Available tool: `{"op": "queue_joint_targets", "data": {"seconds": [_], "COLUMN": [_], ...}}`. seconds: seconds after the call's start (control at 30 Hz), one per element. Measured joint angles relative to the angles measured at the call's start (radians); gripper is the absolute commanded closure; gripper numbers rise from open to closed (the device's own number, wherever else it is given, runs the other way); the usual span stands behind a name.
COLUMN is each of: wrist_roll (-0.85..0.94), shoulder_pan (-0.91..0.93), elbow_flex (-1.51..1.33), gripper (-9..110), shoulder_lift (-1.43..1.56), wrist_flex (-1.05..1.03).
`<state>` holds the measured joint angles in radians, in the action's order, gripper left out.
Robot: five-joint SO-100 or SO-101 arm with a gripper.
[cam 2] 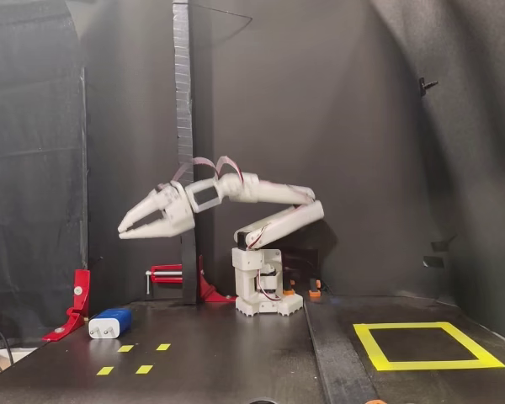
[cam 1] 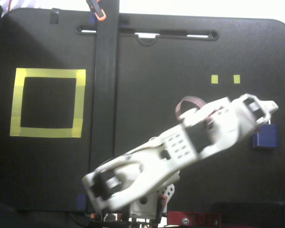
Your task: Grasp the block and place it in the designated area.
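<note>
Gripper [cam 2: 124, 231] hangs high above the block [cam 2: 110, 323], jaws closed, empty. Block lies on the tabletop [cam 2: 236, 353] at lower left of the side-on fixed view; designated area [cam 2: 425, 345] sits lower right.

My arm [cam 2: 261, 194] and my gripper [cam 2: 126, 229] look like white plastic, smooth, with a soft shine. The block [cam 2: 110, 322] seems to be blue plastic, a little glossy, with a white end in a fixed view. The table [cam 1: 180, 57] is black and mostly matt. The designated area [cam 1: 47, 102] is outlined with flat yellow tape. The backdrop [cam 2: 345, 126] looks like dark matt cloth with some folds.
</note>
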<state>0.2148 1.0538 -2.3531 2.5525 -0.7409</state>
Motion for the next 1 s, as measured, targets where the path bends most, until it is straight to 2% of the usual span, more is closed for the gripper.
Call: {"op": "queue_joint_targets", "data": {"seconds": [0.33, 1.0], "wrist_roll": [0.146, 0.419], "shoulder_pan": [0.008, 0.126], "elbow_flex": [0.327, 0.830], "gripper": [101, 102], "shoulder_lift": [-0.350, -0.873], "wrist_flex": [-0.298, -0.650]}}
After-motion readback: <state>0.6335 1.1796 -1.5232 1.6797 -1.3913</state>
